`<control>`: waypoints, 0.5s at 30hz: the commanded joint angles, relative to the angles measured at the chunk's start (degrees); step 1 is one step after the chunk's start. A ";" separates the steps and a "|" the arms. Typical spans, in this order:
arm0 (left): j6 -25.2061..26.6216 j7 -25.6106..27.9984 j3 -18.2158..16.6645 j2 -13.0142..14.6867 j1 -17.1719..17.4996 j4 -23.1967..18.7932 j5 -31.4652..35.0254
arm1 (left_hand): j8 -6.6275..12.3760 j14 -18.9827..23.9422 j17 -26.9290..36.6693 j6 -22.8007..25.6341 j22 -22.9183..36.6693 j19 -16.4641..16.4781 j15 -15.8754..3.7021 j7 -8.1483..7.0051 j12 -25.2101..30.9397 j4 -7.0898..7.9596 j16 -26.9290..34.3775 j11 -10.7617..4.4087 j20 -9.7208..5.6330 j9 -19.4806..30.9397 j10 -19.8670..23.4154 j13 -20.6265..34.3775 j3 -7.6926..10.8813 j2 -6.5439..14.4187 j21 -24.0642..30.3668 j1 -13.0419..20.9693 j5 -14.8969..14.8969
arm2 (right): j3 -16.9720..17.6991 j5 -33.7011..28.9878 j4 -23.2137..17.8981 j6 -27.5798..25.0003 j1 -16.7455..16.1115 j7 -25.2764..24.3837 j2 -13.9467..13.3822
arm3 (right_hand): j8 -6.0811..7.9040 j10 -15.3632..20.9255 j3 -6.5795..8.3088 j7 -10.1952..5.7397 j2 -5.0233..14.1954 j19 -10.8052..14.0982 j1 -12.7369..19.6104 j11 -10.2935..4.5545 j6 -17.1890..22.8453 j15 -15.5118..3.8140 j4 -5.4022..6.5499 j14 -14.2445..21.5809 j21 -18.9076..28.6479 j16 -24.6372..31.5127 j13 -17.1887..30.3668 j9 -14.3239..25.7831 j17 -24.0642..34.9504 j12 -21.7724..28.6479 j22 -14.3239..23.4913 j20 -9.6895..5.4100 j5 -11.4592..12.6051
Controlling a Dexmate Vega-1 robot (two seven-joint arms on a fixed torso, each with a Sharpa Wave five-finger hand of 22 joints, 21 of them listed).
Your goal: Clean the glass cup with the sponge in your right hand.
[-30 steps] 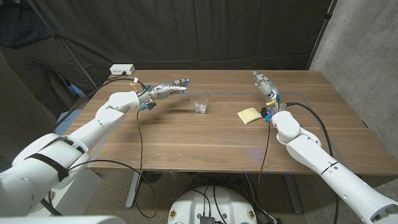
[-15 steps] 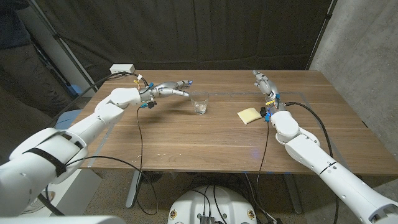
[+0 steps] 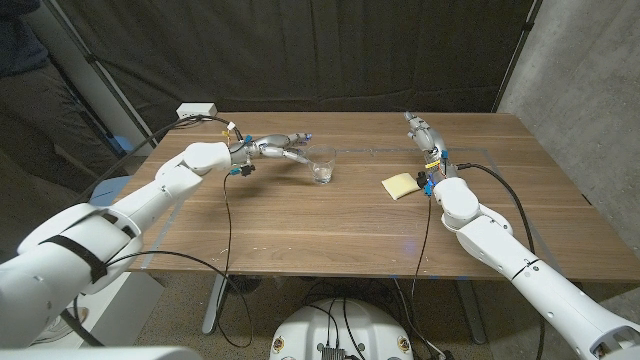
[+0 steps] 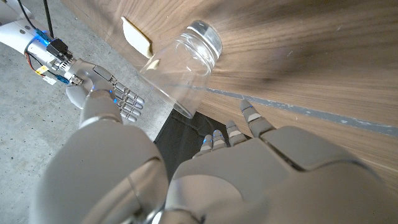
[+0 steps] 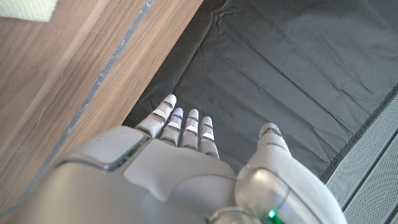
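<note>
Left hand (image 3: 281, 146) reaching in at the clear glass cup (image 3: 321, 165), fingers spread and empty, tips just beside the rim, probably to steady it for wiping. Cup upright, around the middle of the wooden table's (image 3: 300, 220) depth, about mid-width. Right hand (image 3: 422, 131) raised by the far edge, fingers straight, close together, holding nothing. Flat pale-yellow sponge (image 3: 402, 184) lying ungrasped just beside that wrist.

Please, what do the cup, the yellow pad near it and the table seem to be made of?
The cup looks like clear, smooth glass: the table's grain shows through its wall. The yellow pad seems to be a soft, matte sponge, though its texture is too small to tell. The table looks like brown wood or wood veneer with a satin finish; streaky grain runs along it.
</note>
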 commanded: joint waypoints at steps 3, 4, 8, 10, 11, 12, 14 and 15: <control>-0.14 1.12 2.34 -2.55 -0.89 2.53 1.43 | 0.66 0.92 0.14 -2.54 0.24 0.59 -0.04 -0.34 0.78 -0.02 0.58 -0.11 0.19 0.35 0.84 0.21 -0.52 -0.19 0.40 1.54 0.66 | 0.56 0.57 0.22 0.77 -0.50 0.56 -0.36 | 0.16 0.48 -0.16 -0.02 -0.68 0.14 -0.04 0.23 0.56 0.29 -0.09 0.35 0.46 0.05 0.11 0.24 0.18 0.27 0.26 0.08 0.11; -0.31 1.24 2.42 -2.77 -0.94 2.83 1.47 | 0.69 1.08 0.14 -2.45 0.24 0.69 -0.06 -0.31 0.90 -0.01 0.61 -0.17 0.20 0.37 1.14 0.23 -0.58 -0.20 0.43 1.75 0.71 | 0.59 0.59 0.27 0.87 -0.55 0.60 -0.39 | 0.16 0.47 -0.17 -0.01 -0.68 0.13 -0.04 0.16 0.58 0.30 -0.09 0.33 0.46 0.04 0.11 0.24 0.18 0.26 0.27 0.08 0.11; -1.21 1.88 2.54 -3.89 -1.02 4.56 1.18 | 1.47 2.94 0.18 -0.47 0.25 1.58 -0.66 -0.70 1.53 0.10 1.08 -0.26 0.48 0.50 2.90 0.30 -1.00 -0.24 0.68 3.44 1.10 | 0.82 0.79 0.19 0.84 -0.78 0.46 -0.42 | 0.14 0.51 -0.20 -0.05 -0.68 0.12 -0.06 0.08 0.56 0.25 -0.08 0.35 0.46 0.05 0.12 0.24 0.18 0.27 0.27 0.06 0.11; -1.65 1.67 2.59 -4.49 -1.16 5.60 0.76 | 1.63 3.67 0.20 -0.01 0.26 2.00 -0.86 -0.74 1.70 0.14 1.27 -0.24 0.49 0.54 3.41 0.32 -1.15 -0.25 0.80 3.97 1.22 | 0.91 0.81 0.12 0.90 -0.90 0.49 -0.54 | 0.14 0.53 -0.22 -0.02 -0.68 0.13 -0.07 0.16 0.55 0.25 -0.08 0.35 0.46 0.05 0.12 0.24 0.18 0.27 0.27 0.06 0.11; -1.95 1.60 2.62 -4.81 -1.24 6.17 0.57 | 1.77 3.86 0.21 0.40 0.26 2.35 -0.86 -0.79 1.82 0.17 1.27 -0.28 0.45 0.56 3.78 0.34 -1.25 -0.25 0.91 4.29 1.29 | 0.87 0.67 0.42 1.28 -0.86 0.74 -0.70 | 0.13 0.53 -0.22 -0.03 -0.67 0.13 -0.07 0.15 0.55 0.28 -0.07 0.38 0.46 0.06 0.12 0.24 0.18 0.27 0.27 0.07 0.12; -2.21 1.57 2.65 -5.10 -1.31 6.68 0.41 | 1.80 3.98 0.21 0.47 0.26 2.38 -0.86 -0.82 1.84 0.18 1.31 -0.34 0.40 0.57 3.85 0.34 -1.28 -0.25 0.91 4.36 1.31 | 0.81 0.58 0.96 1.77 -0.72 1.01 -0.74 | 0.13 0.54 -0.23 -0.04 -0.67 0.13 -0.08 0.07 0.54 0.23 -0.07 0.37 0.46 0.06 0.12 0.24 0.18 0.28 0.27 0.07 0.12; -2.76 1.29 2.60 -5.96 -1.48 8.18 -0.28 | 1.88 4.33 0.22 0.74 0.26 2.66 -1.06 -0.77 1.89 0.20 1.37 -0.53 0.28 0.59 4.07 0.35 -1.38 -0.26 0.99 4.70 1.37 | 0.87 0.75 1.49 1.98 -0.61 1.07 -0.59 | 0.13 0.52 -0.24 -0.04 -0.67 0.13 -0.08 0.16 0.54 0.24 -0.07 0.38 0.46 0.06 0.12 0.25 0.18 0.27 0.27 0.07 0.12; -3.17 1.43 2.55 -6.41 -1.55 9.02 -0.53 | 2.03 4.59 0.22 1.14 0.26 2.79 -1.26 -1.03 2.00 0.22 1.41 -0.68 0.31 0.61 4.41 0.36 -1.47 -0.26 1.01 4.97 1.42 | 0.88 0.79 1.74 2.15 -0.57 1.16 -0.57 | 0.13 0.52 -0.25 -0.02 -0.67 0.12 -0.08 0.17 0.54 0.23 -0.07 0.35 0.46 0.05 0.12 0.25 0.18 0.26 0.27 0.06 0.12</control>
